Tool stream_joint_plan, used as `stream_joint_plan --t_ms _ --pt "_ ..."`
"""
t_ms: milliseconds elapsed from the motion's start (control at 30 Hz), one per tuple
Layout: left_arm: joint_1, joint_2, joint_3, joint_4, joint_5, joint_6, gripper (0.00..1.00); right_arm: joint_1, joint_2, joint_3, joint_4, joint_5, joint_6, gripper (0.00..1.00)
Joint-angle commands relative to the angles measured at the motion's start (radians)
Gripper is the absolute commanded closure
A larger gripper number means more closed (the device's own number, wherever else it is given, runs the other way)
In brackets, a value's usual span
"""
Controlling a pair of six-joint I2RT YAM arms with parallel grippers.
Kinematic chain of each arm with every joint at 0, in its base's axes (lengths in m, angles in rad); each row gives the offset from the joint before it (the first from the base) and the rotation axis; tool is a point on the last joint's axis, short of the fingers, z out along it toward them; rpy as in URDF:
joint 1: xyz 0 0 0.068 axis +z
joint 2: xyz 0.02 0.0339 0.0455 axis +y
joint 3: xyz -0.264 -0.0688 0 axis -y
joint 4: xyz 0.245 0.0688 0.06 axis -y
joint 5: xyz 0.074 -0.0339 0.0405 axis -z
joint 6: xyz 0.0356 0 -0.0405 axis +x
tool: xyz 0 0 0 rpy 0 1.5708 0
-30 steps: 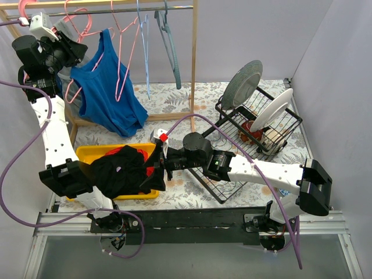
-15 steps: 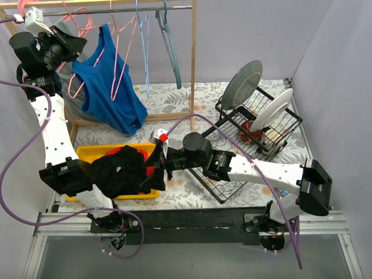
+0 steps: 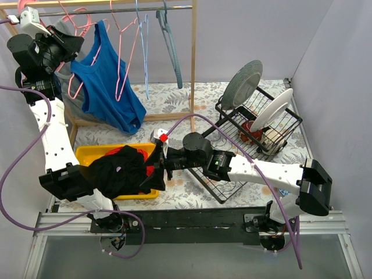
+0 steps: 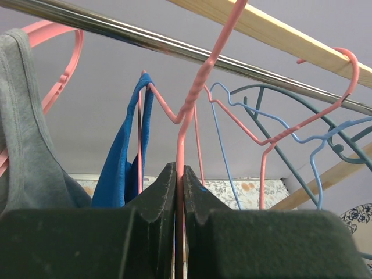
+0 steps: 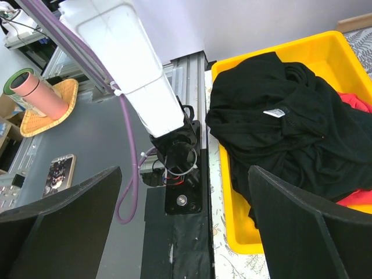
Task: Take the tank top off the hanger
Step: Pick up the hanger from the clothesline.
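The blue tank top (image 3: 107, 87) hangs from a pink wire hanger (image 3: 120, 64) on the metal rail (image 3: 116, 10) at the back left. One blue strap (image 4: 125, 163) loops over the hanger's shoulder. My left gripper (image 3: 72, 43) is raised beside the garment, and in the left wrist view it (image 4: 179, 171) is shut on the pink hanger wire (image 4: 181, 133) just below the twisted neck. My right gripper (image 3: 152, 168) hovers low over the yellow bin, jaws wide open (image 5: 186, 232) with nothing between them.
A grey garment (image 4: 26, 145) hangs on another pink hanger to the left. Empty blue hangers (image 3: 142, 52) and a grey-blue one (image 3: 170, 46) share the rail. The yellow bin (image 3: 87, 152) holds black clothing (image 3: 125, 171). A wire dish rack (image 3: 258, 125) with plates stands at right.
My left gripper has closed onto the pink hanger wire and lifted slightly up and left, raising the tank top with it. The right arm has not moved.
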Motion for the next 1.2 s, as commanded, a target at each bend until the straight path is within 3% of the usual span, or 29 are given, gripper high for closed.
stream_joint_plan --t_ms 0,500,767,1167 --pt "0.0 -0.118 -0.021 0.034 -0.046 0.024 1.0 -0.006 -0.043 0.028 0.006 -0.002 -0.006 0.02" --pt "0.0 -0.259 -0.131 -0.012 -0.087 0.016 1.0 -0.006 -0.032 0.186 -0.112 0.115 -0.035 0.01" --pt "0.0 -0.348 -0.182 -0.049 -0.106 0.017 1.0 -0.008 0.076 0.438 -0.188 0.204 -0.119 0.01" --pt "0.002 -0.521 -0.302 -0.09 -0.035 -0.033 1.0 -0.012 0.32 0.787 -0.099 0.366 -0.282 0.03"
